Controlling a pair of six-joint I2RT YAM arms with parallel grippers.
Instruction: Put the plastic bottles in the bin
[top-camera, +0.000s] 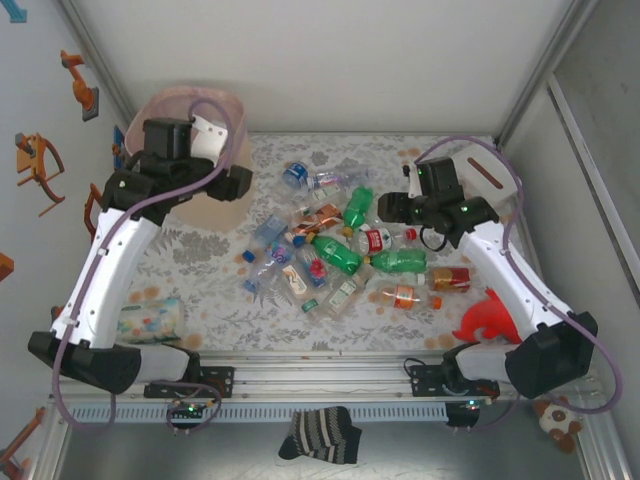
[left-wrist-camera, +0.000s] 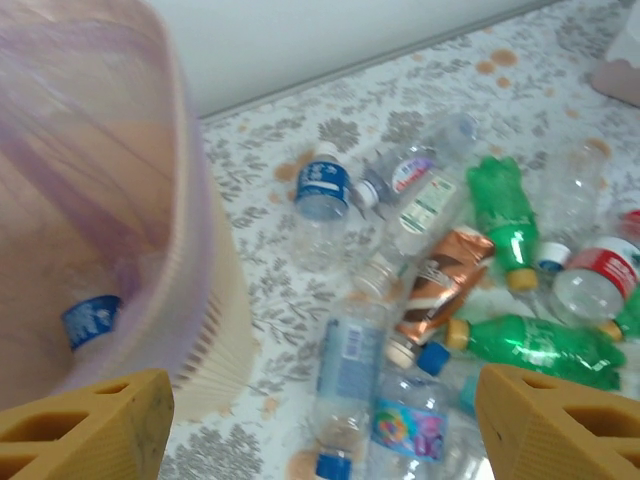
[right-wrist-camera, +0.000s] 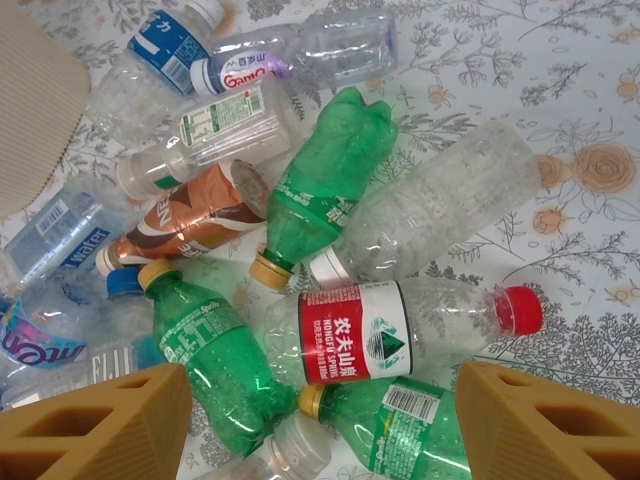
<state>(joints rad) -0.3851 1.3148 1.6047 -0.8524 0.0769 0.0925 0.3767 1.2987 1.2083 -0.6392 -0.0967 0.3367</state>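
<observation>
Several crushed plastic bottles (top-camera: 335, 250) lie in a heap at the middle of the patterned table, clear and green. The pale pink bin (top-camera: 190, 100) stands at the far left, and its ribbed wall (left-wrist-camera: 150, 200) takes up the left of the left wrist view. One blue-labelled bottle (left-wrist-camera: 92, 320) lies inside it. My left gripper (top-camera: 235, 183) hangs open beside the bin's rim, above a clear blue-capped bottle (left-wrist-camera: 350, 370), with nothing between its fingers (left-wrist-camera: 100, 425). My right gripper (top-camera: 397, 208) is open over a red-labelled, red-capped bottle (right-wrist-camera: 400, 325), empty, with green bottles (right-wrist-camera: 210, 360) on either side.
A small white box with a slot (top-camera: 478, 165) stands at the far right. A red dolphin toy (top-camera: 490, 318) lies near the right arm's base, and a colourful roll (top-camera: 150, 320) lies by the left arm. A striped sock (top-camera: 322, 435) rests off the front rail.
</observation>
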